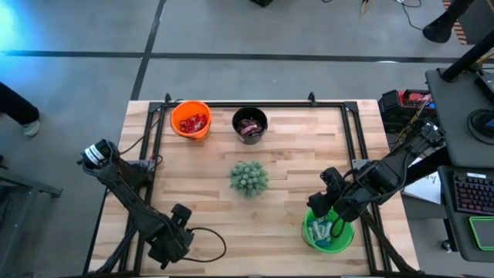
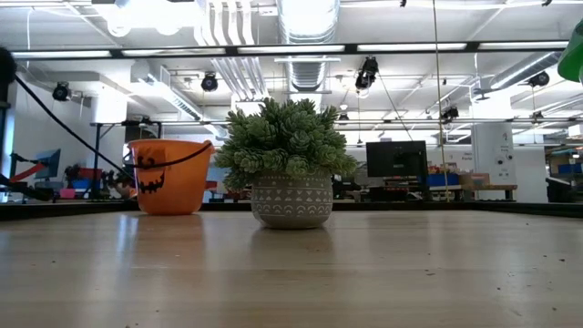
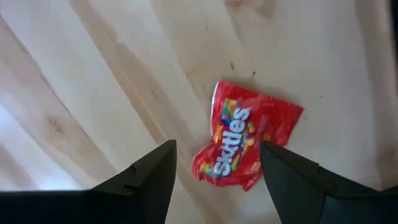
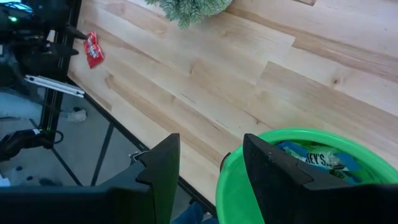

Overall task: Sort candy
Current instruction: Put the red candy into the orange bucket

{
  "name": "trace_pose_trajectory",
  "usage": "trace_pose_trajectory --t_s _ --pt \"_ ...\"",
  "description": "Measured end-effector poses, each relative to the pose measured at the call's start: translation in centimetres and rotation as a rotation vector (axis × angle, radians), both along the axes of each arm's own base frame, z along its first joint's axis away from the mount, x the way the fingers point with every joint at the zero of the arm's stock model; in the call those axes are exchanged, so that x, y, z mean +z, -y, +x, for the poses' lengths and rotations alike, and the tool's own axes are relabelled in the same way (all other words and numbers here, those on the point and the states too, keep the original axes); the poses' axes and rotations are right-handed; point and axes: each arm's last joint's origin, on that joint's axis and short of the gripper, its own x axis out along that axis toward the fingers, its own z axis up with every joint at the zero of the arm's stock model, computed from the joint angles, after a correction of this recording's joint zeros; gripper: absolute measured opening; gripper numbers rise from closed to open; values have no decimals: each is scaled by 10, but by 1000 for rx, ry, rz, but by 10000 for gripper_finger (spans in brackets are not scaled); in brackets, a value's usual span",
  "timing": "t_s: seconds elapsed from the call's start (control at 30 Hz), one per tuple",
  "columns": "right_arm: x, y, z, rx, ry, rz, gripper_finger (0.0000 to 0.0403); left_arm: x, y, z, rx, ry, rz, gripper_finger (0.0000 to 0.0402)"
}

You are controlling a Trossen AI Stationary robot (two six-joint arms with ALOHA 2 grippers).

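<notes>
The red candy packet [image 3: 245,138] lies flat on the bare tabletop [image 3: 93,81] near the front left corner, right under the left gripper [image 3: 217,168]. It looks like a light, thin, crinkled plastic wrapper with small loose sweets inside, so I judge it soft, slightly slippery and easy to push around rather than fragile. Because it lies flat, the best hold is probably across its narrow width near one puffed end, with the fingers coming straight down and pinching a fold of the wrapper together with the sweets inside.

In the left wrist view the left fingers [image 3: 146,177] are spread wide and empty. The lower end of the packet sits in the gap between them, while the rest reaches out ahead and leans toward one finger. Whether the tips touch the tabletop I cannot tell.

The right gripper [image 4: 208,168] hangs at the rim of the green bucket [image 4: 298,140], which stands near the front right of the tabletop and already holds blue and white candy [image 4: 314,158]. Its fingers are parted with nothing between them.

At the far edge, the orange bucket [image 1: 191,120] holds red candy [image 1: 191,122] and the black bucket [image 1: 250,123] holds dark pieces. The packet under the left fingers matches the orange bucket's contents, which sits well apart from it, beyond the potted plant [image 1: 248,177] in the middle.
</notes>
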Motion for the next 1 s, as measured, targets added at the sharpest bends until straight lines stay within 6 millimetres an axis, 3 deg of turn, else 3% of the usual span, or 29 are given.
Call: trace_pose_trajectory --t_s 0.33,0.63,1.0 --pt "0 0 0 -8 0 6 169 -23 -5 -12 10 -104 -43 212" --pt "0 0 0 -14 0 11 169 -24 0 -8 -25 -62 -98 212" --pt "0 0 0 -17 2 15 169 -44 -8 -15 -17 -86 -110 212"
